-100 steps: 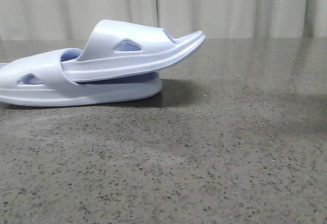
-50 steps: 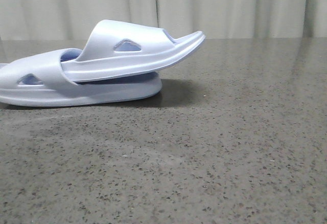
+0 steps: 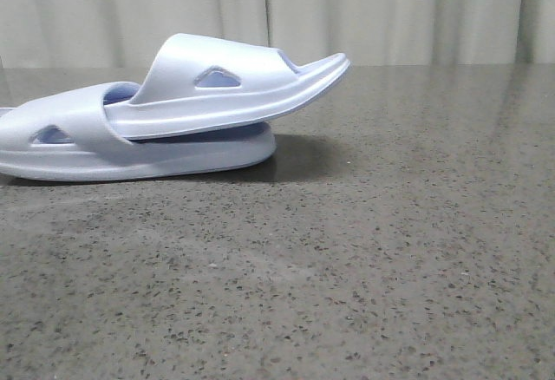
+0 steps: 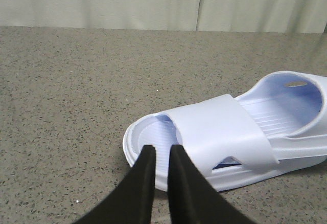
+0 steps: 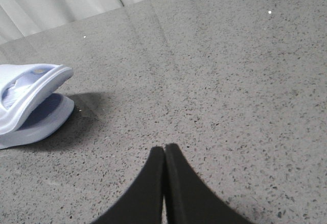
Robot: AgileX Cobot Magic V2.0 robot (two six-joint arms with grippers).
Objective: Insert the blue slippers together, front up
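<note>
**Nested pair at the left, both tools clear of it**

On the left of the front view the blue slippers [image 3: 173, 111] lie on the dark speckled tabletop [image 3: 364, 258], one slid under the strap of the other. The lower slipper [image 3: 130, 156] sits flat and runs off the left edge; the upper slipper [image 3: 234, 89] rides through it with its free end tilted up toward the right. Their shared long axis runs left to right across the view.

The left tool [image 4: 159, 152] is the nearer one — its narrow-gapped, empty fingers hang just short of the near end of the pair [image 4: 225, 132], not touching it as far as the wrist view shows. Any further push would, I judge, run along that axis from this end.

Right of the slippers the tabletop is bare to the curtain [image 3: 390, 7] — ample room. The right tool [image 5: 163, 155] is clenched on nothing, well apart from the raised tip [image 5: 30, 101].
</note>
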